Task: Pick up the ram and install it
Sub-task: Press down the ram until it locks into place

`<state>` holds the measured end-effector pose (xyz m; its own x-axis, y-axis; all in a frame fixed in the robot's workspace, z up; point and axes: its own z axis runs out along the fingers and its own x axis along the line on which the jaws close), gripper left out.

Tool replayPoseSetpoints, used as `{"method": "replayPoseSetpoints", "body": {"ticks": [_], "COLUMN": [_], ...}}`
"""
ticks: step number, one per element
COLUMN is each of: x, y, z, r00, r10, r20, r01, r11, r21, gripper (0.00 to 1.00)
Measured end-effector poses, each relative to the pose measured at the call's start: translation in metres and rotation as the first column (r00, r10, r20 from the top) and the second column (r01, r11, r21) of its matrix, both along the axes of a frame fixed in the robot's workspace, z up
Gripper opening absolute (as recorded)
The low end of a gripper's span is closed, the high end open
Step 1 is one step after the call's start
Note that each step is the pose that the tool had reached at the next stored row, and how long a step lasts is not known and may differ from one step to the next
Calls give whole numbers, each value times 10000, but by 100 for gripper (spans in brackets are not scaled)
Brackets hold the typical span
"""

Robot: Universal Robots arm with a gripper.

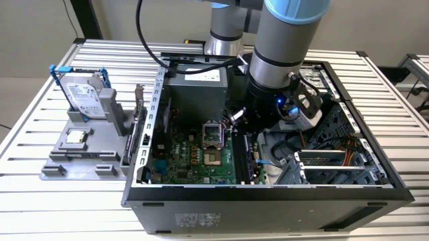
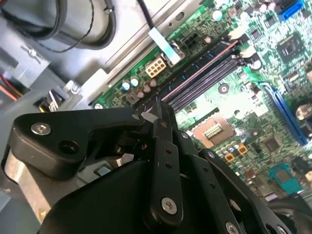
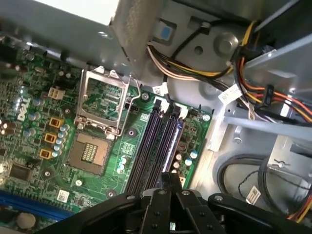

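Note:
The ram [image 3: 174,139] is a thin bluish stick standing edge-up along the outermost black slot of the green motherboard [image 1: 194,155], on the side nearest the case's bare metal floor. In the second wrist view its top edge shows as a thin pale line [image 2: 204,69]. My gripper [image 3: 169,179] is down inside the open computer case [image 1: 268,201], with its black fingers pinched together above the stick. From outside the arm's wrist hides most of my gripper [image 1: 244,125]. Whether the stick is pushed fully home I cannot tell.
An open processor socket [image 3: 90,153] lies beside the slots. Bundled cables [image 3: 263,92] and drive cages crowd the other side. The power supply [image 1: 194,93] stands behind. On the exterior view's left, a grey fixture [image 1: 80,150] holds a hard drive [image 1: 84,98] and a square chip [image 1: 77,135].

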<state>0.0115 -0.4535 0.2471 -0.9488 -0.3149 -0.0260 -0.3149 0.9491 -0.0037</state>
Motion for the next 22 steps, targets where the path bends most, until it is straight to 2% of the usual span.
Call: {"method": "replayPoseSetpoints", "body": {"ticks": [3, 5, 7, 10, 12, 15, 17, 20, 22], "x": [0, 0, 0, 0, 0, 0, 0, 0, 0], "y": [0, 0, 0, 0, 0, 0, 0, -1, -1], "z": [1, 0, 1, 0, 0, 0, 0, 1, 1], "r00": [9990, 9967, 9932, 9854, 9785, 9655, 9555, 9382, 9279], "r10": [453, 813, 1167, 1700, 2065, 2605, 2950, 3460, 3728], "r20": [0, 0, 0, 0, 1, 1, 1, 2, 17], "r01": [-453, -813, -1167, -1700, -2065, -2605, -2950, -3460, -3729], "r11": [9990, 9967, 9932, 9854, 9785, 9655, 9555, 9382, 9279], "r21": [3, 5, 9, 9, 10, 10, 10, 15, 55], "gripper": [0, 0, 0, 0, 0, 0, 0, 0, 0]}}
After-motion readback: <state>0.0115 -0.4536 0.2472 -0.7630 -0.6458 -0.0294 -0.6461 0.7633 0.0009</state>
